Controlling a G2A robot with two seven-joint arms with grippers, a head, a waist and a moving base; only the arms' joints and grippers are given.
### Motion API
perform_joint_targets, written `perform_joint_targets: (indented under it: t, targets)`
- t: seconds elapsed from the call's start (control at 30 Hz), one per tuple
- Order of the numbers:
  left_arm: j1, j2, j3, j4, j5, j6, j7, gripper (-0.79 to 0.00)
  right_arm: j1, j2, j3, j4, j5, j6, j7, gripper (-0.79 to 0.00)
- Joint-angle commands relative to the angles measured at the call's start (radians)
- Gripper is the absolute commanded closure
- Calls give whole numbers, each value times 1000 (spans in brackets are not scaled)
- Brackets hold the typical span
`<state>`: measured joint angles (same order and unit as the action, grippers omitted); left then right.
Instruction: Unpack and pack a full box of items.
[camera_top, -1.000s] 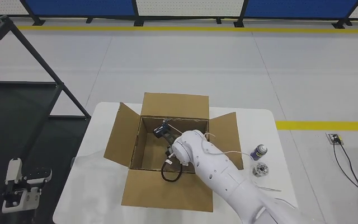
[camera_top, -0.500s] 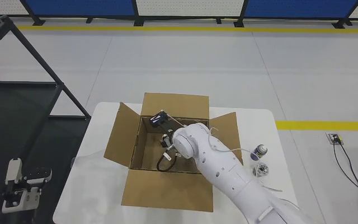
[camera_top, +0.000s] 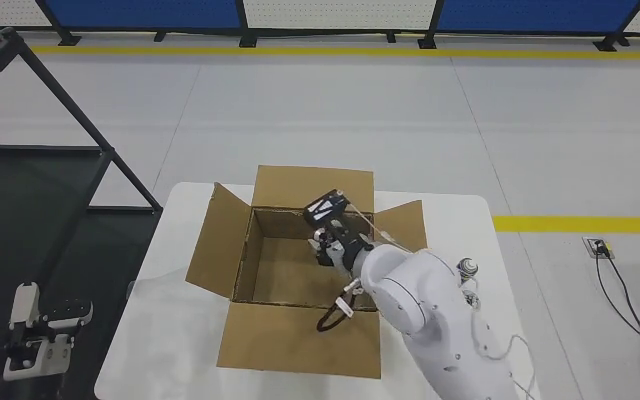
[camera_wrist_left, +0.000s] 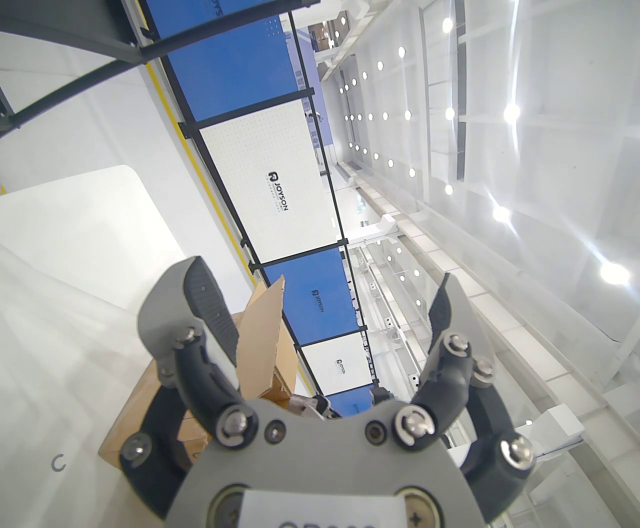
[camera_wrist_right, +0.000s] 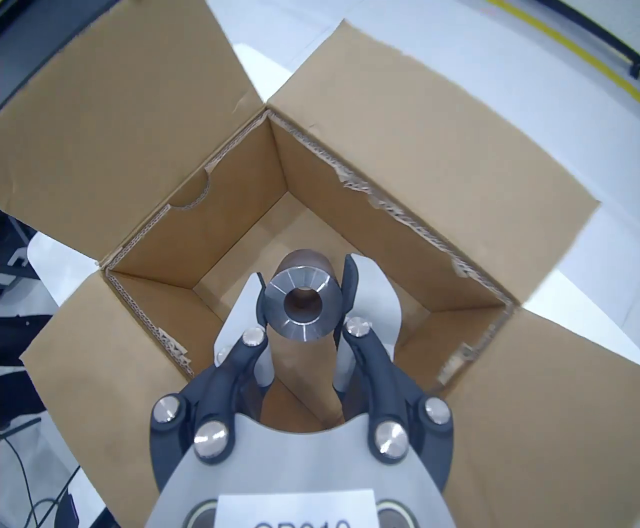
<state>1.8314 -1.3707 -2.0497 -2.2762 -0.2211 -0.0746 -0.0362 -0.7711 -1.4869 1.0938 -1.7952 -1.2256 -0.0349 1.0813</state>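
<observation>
1. Right gripper (camera_wrist_right: 305, 287) is clamped on a metal cylinder (camera_wrist_right: 280, 322), right above the open box (camera_wrist_right: 400, 165) at centre frame in the top view.
2. Left gripper (camera_wrist_left: 325, 289) is spread wide, aimed at the ceiling.

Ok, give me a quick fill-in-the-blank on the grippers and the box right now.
1. The metal cylinder is held by the ____ arm's gripper.
2. The left gripper is ____ and holds nothing.
3. The cardboard box below the cylinder has ____ flaps folded out.
Missing: right; open; four.
</observation>
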Motion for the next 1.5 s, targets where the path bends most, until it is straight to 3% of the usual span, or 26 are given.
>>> perform_joint_targets:
  t: [0.0, 0.33, 0.6, 0.77, 1.17, 1.47]
  targets:
    - [0, 0, 0, 0, 0, 0, 0, -785, -57, 11, 63, -100, -23, 18, 5, 0]
    - [0, 0, 0, 0, 0, 0, 0, -785, -356, 48, 377, -384, -35, 92, -44, 0]
    - [0, 0, 0, 0, 0, 0, 0, -785, -558, 62, 559, -440, 79, 71, -121, 0]
    - [0, 0, 0, 0, 0, 0, 0, -785, -638, 75, 610, -431, 119, -22, -81, 0]
    - [0, 0, 0, 0, 0, 0, 0, -785, -667, 99, 610, -290, 112, -117, -4, 0]
    - [0, 0, 0, 0, 0, 0, 0, -785, -578, 109, 547, -157, 30, -42, 50, 0]
